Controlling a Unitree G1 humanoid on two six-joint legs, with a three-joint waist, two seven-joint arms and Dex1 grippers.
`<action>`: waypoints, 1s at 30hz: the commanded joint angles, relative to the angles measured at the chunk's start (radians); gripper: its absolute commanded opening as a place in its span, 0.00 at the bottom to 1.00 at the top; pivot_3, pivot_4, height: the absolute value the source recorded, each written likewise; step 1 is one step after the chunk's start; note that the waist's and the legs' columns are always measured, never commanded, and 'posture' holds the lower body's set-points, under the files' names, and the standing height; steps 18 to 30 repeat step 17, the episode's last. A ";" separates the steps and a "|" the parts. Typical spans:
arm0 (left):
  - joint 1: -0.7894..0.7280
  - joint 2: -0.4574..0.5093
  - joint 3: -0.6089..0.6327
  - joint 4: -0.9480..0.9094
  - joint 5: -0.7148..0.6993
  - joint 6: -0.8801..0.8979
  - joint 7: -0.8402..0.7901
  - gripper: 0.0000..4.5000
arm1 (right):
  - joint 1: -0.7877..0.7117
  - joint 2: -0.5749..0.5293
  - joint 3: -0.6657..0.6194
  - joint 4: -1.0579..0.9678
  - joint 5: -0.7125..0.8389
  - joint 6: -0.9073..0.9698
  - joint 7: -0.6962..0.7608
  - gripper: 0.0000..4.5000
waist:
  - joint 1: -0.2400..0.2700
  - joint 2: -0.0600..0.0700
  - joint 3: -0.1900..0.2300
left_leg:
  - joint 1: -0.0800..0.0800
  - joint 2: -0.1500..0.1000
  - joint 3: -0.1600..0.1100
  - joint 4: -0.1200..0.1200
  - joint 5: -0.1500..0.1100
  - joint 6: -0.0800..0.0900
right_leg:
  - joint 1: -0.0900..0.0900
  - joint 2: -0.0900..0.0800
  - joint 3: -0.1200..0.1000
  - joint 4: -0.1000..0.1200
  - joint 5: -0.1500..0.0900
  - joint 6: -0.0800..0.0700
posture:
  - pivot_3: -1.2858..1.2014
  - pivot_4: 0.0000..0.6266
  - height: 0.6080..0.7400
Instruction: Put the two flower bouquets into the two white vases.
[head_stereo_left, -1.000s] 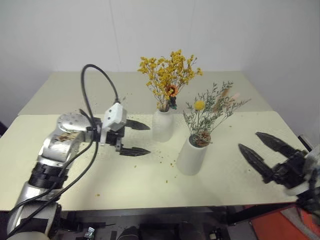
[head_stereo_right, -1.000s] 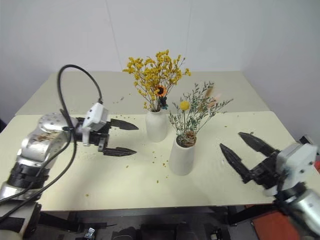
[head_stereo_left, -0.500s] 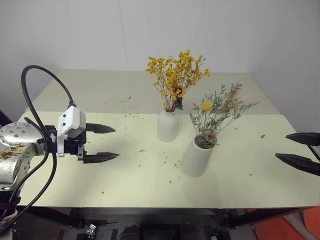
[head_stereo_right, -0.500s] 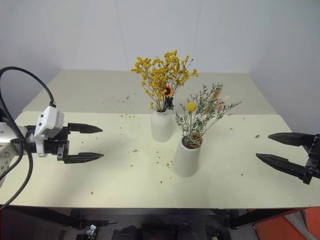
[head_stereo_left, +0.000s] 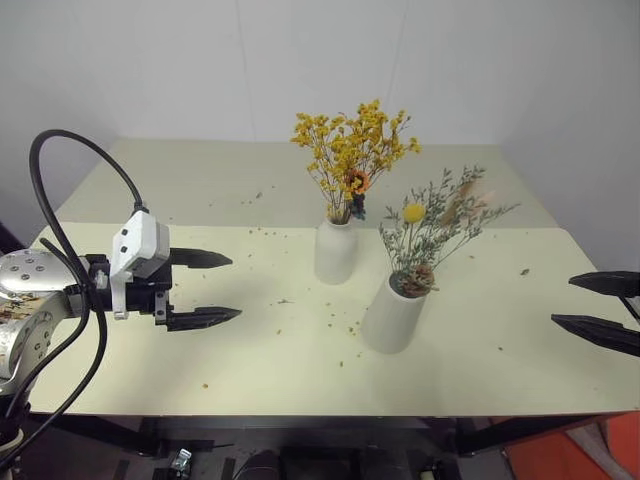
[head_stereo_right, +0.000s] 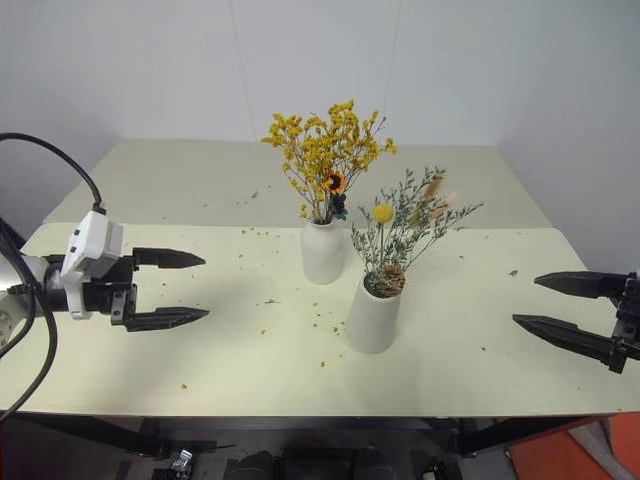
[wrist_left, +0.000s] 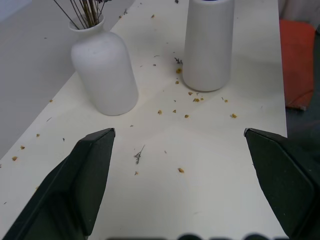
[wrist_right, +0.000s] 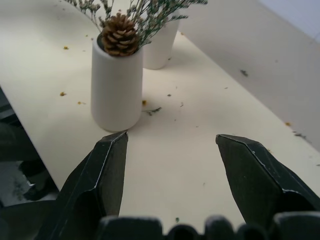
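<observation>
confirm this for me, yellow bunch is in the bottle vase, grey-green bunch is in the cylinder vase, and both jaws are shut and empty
Not quite. Both sets of jaws are empty but open, not shut: each wrist view shows its two fingers spread apart over bare table. The rest holds: the yellow bunch stands in the bottle vase and the grey-green bunch in the cylinder vase.

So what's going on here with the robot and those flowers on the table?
Both bouquets are already in their vases. The yellow-orange bunch stands in the bottle-shaped vase, and the grey-green sprig bunch sits in the cylinder vase, nearer the robot. The left gripper and right gripper are open and empty, out to either side over the table, touching nothing.
</observation>
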 joint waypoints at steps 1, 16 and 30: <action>-0.027 0.020 0.022 -0.018 -0.021 0.002 0.005 1.00 | -0.011 -0.006 -0.035 0.000 -0.008 0.012 0.021 0.75 | 0.001 0.000 0.000 | 0.000 0.000 0.000 0.000 0.000 0.000 | 0.000 0.000 0.000 0.000 0.000 0.000 | 0.52 0.24 1.00; -0.094 0.005 -0.038 0.007 -0.031 0.002 0.004 1.00 | 0.024 0.052 -0.061 -0.042 -0.041 0.013 0.038 0.75 | 0.001 0.000 0.000 | 0.000 0.000 0.000 0.000 0.000 0.000 | 0.000 0.000 0.000 0.000 0.000 0.000 | 0.52 0.24 1.00; -0.100 0.003 -0.040 0.007 -0.036 0.005 0.005 1.00 | 0.025 0.054 -0.068 -0.045 -0.037 0.017 0.041 0.75 | 0.001 0.000 0.000 | 0.000 0.000 0.000 0.000 0.000 0.000 | 0.000 0.000 0.000 0.000 0.000 0.000 | 0.52 0.24 1.00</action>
